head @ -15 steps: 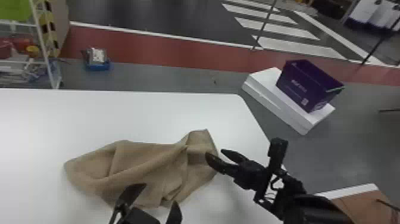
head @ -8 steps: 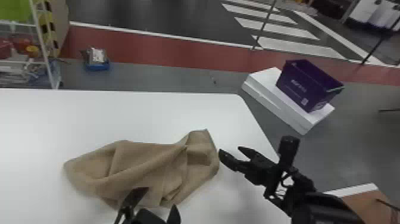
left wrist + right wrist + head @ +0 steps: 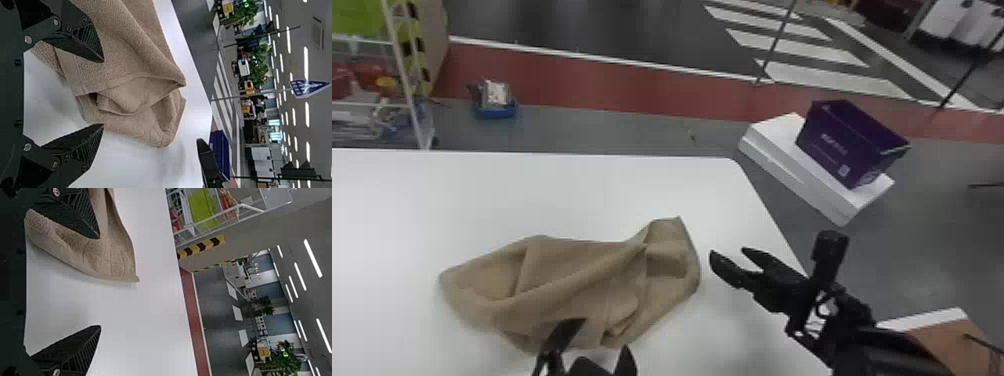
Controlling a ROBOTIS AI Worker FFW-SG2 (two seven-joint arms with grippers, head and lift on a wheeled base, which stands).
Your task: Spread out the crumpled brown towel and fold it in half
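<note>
Head view | brown towel short of far table edge | left hand open | right hand open, gap to towel

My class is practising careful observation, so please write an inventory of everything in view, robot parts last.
brown towel: one, crumpled on the table
table: one, white, foreground
box: one, purple, on the stand
stand: one, white, beyond the table's right edge
rack: one, white, far left
tray: one, blue, near the rack
floor strip: one, red, behind the table
crossing stripes: several, white, background
sign: one, blue and white, background
plants: several, green, background
ceiling lights: many, white, overhead
left gripper: one, black, at the towel's near edge
right gripper: one, black, by the towel's right end
</note>
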